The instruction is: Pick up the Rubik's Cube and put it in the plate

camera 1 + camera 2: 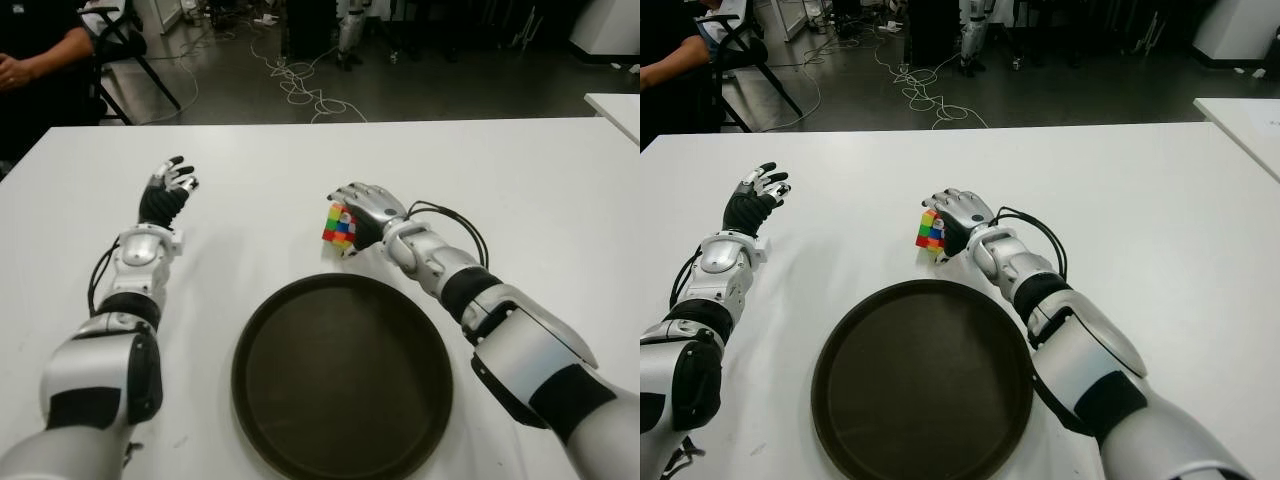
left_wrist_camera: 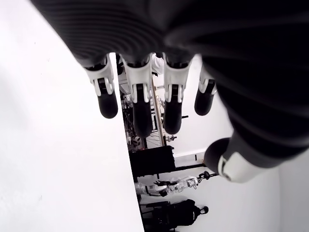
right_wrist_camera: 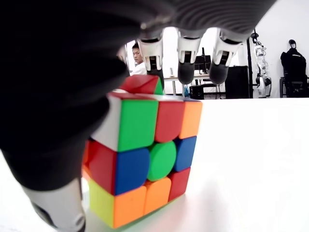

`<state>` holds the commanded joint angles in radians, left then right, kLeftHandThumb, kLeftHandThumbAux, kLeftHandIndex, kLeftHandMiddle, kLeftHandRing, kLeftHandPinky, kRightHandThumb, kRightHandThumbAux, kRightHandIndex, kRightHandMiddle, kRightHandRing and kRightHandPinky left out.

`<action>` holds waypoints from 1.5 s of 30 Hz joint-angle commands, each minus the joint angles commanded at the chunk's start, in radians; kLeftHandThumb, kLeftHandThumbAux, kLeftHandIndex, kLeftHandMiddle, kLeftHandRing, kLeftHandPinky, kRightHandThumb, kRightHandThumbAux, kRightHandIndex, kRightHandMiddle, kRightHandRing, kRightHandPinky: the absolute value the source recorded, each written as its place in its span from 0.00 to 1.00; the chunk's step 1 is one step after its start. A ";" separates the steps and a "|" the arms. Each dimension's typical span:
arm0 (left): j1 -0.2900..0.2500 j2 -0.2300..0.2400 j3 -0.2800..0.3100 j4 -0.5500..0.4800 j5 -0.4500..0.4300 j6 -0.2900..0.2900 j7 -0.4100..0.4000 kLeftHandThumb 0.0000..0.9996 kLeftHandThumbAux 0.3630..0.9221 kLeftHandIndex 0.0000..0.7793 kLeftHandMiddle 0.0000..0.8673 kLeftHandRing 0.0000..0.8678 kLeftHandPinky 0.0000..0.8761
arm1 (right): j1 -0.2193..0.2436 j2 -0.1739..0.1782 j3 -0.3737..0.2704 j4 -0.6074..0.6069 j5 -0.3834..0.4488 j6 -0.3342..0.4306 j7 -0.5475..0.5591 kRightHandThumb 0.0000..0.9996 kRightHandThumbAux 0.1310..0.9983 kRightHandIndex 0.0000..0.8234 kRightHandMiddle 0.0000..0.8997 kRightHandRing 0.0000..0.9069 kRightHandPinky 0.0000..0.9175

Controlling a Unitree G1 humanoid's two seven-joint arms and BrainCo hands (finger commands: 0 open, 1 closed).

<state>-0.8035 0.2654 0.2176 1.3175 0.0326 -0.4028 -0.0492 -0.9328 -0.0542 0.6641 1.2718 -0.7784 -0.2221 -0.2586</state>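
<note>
Right hand [image 1: 362, 212] covers part of the Rubik's Cube [image 1: 339, 227], fingers draped over its top, thumb beside it, actual grip unclear, cube sits on white table [image 1: 520, 190] just beyond the dark round plate [image 1: 342, 375], plate holds nothing, left hand [image 1: 166, 192] fingers spread loose far left, seated person [image 1: 40, 60] cut off at corner

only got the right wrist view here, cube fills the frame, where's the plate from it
Observer: The plate sits on the table just nearer the robot than the Rubik's Cube, and it holds nothing.
Operator: is the cube off the table yet
Observer: No; the right hand is wrapped over the cube from its right side, and the cube's base rests on the table.
Operator: left hand in the way?
Observer: No, the left hand lies far to the left, fingers spread.
</note>
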 joint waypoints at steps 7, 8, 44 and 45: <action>-0.001 -0.002 0.003 0.001 -0.002 0.004 0.008 0.17 0.43 0.15 0.23 0.21 0.18 | 0.008 0.000 0.003 0.003 -0.005 -0.002 -0.011 0.00 0.76 0.00 0.00 0.00 0.00; -0.001 -0.003 0.004 0.001 -0.003 0.005 0.009 0.18 0.44 0.16 0.24 0.22 0.18 | 0.010 0.000 0.005 0.004 -0.006 -0.001 -0.016 0.00 0.77 0.00 0.00 0.00 0.00; 0.004 0.002 0.015 0.001 -0.013 0.005 -0.009 0.15 0.45 0.14 0.22 0.19 0.14 | 0.039 0.013 0.005 0.007 0.000 0.037 -0.220 0.00 0.81 0.16 0.14 0.20 0.29; 0.004 0.001 0.016 0.001 -0.014 0.006 -0.009 0.16 0.45 0.14 0.22 0.19 0.14 | 0.039 0.013 0.004 0.007 0.000 0.036 -0.231 0.00 0.84 0.23 0.22 0.28 0.36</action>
<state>-0.7993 0.2667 0.2331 1.3185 0.0183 -0.3971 -0.0585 -0.8935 -0.0409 0.6680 1.2787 -0.7787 -0.1858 -0.4894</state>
